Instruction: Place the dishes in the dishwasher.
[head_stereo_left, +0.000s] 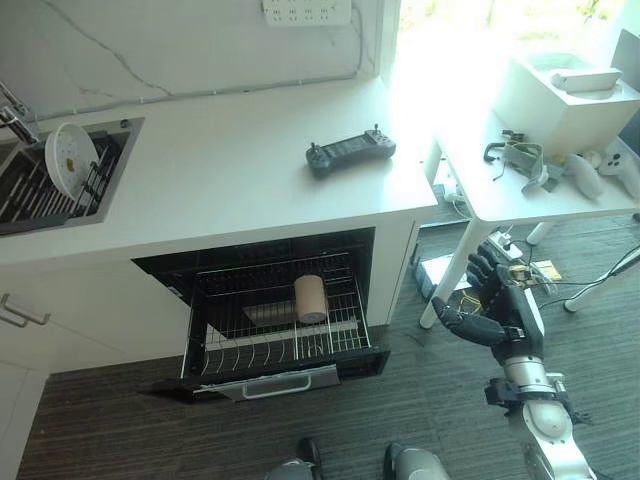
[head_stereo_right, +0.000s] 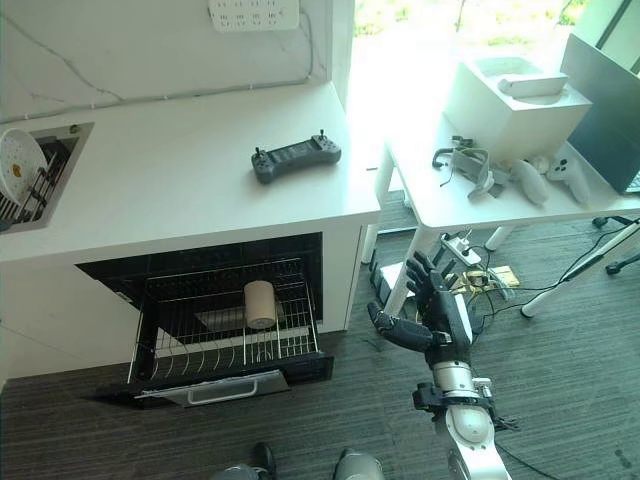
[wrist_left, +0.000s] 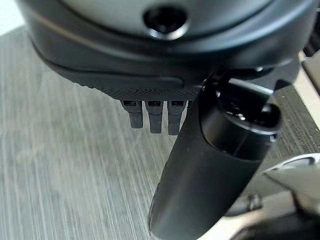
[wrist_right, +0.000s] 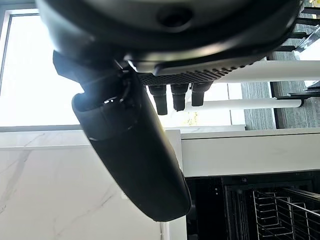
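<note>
Left eye view: no legible writing; right hand (head_stereo_left: 497, 300) empty, fingers straight.

White plate (head_stereo_left: 70, 158) upright in sink rack (head_stereo_left: 40, 190), dishwasher rack (head_stereo_left: 270, 330) pulled out

Sink rack (head_stereo_left: 40, 190) cut off by the frame edge, left of the bench (head_stereo_left: 230, 170). Dishwasher (head_stereo_left: 270, 320) interior behind its pulled-out rack dark, contents indistinguishable. Items under the white side table (head_stereo_left: 540, 190) include a power strip and cables.

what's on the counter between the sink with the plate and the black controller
Nothing: in the left eye view the white counter is bare between the sink holding the plate and the controller.
</note>
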